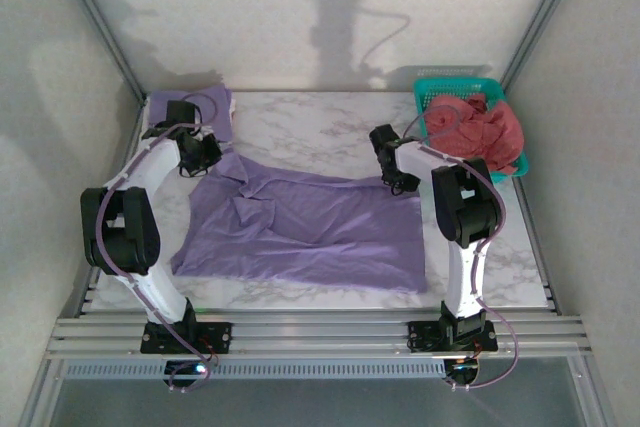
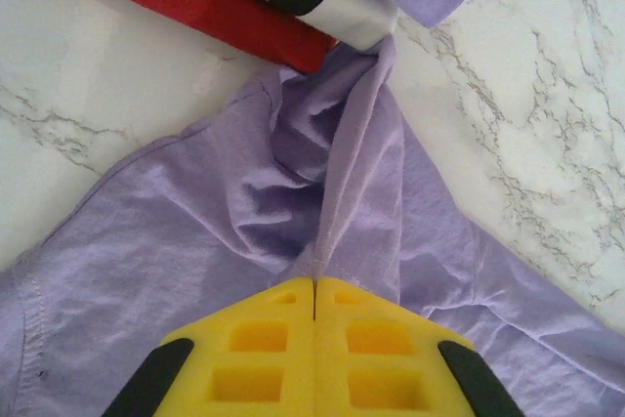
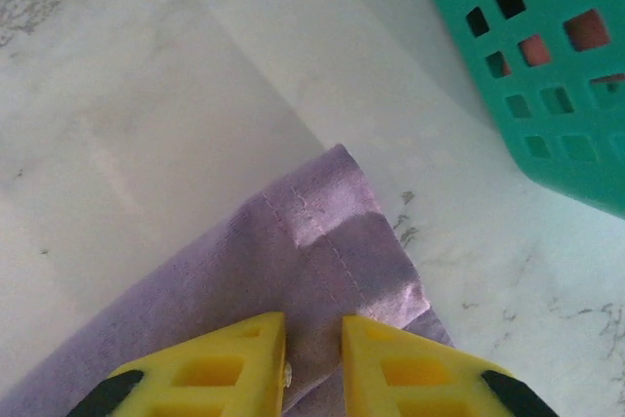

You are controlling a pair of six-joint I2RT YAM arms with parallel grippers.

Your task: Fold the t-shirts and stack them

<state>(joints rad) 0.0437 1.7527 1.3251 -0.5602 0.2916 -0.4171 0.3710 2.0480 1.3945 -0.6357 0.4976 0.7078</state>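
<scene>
Step in hand: spreading. Clamps left gripper (image 2: 314,302) shut on bunched far-left edge of lavender t-shirt (image 1: 310,232), spread on table (image 1: 300,122); straddles far-right hem corner with right gripper (image 3: 312,344), jaws slightly parted, grip undeterminable. Next: secure right pinch, tension, fold.

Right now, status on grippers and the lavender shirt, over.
Left gripper shut on a bunched fold of the lavender t-shirt. Right gripper, jaws narrowly apart astride its hem corner, grip unclear. Folded red t-shirt close ahead of left.
</scene>
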